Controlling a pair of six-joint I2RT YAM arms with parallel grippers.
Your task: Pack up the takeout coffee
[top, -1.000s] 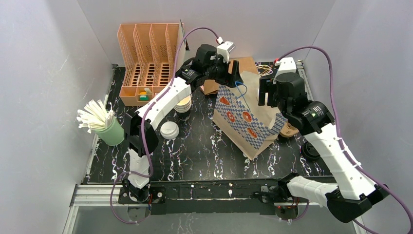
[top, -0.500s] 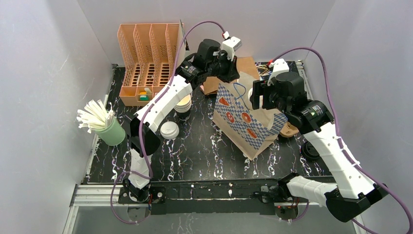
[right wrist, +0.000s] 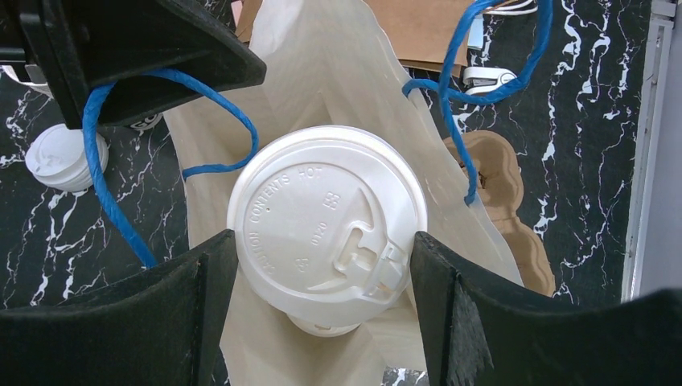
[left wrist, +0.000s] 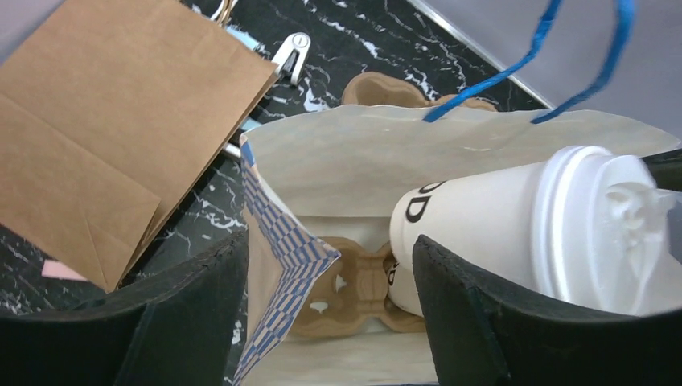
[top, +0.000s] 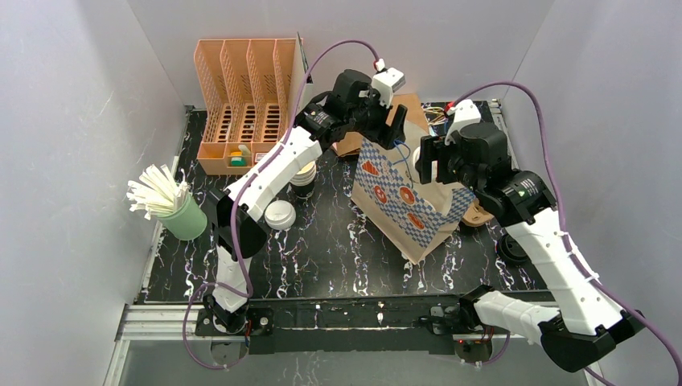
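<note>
A white paper takeout coffee cup with a white plastic lid hangs tilted in the mouth of the checkered paper bag. My right gripper is shut on it, both fingers pressed against the lid's rim. In the left wrist view the cup points down toward a brown pulp tray lying at the bottom of the bag. My left gripper is open and straddles the bag's checkered wall, with a blue handle looped over one finger. A stack of white lids stands on the table to the left.
An orange file rack stands at the back left, a green cup of straws at the left edge. A flat brown bag and a binder clip lie behind the bag. Another pulp tray lies right of it.
My right gripper has carried the cup slightly leftward at the bag's mouth. My left gripper has shifted slightly right and up at the bag's rim.
</note>
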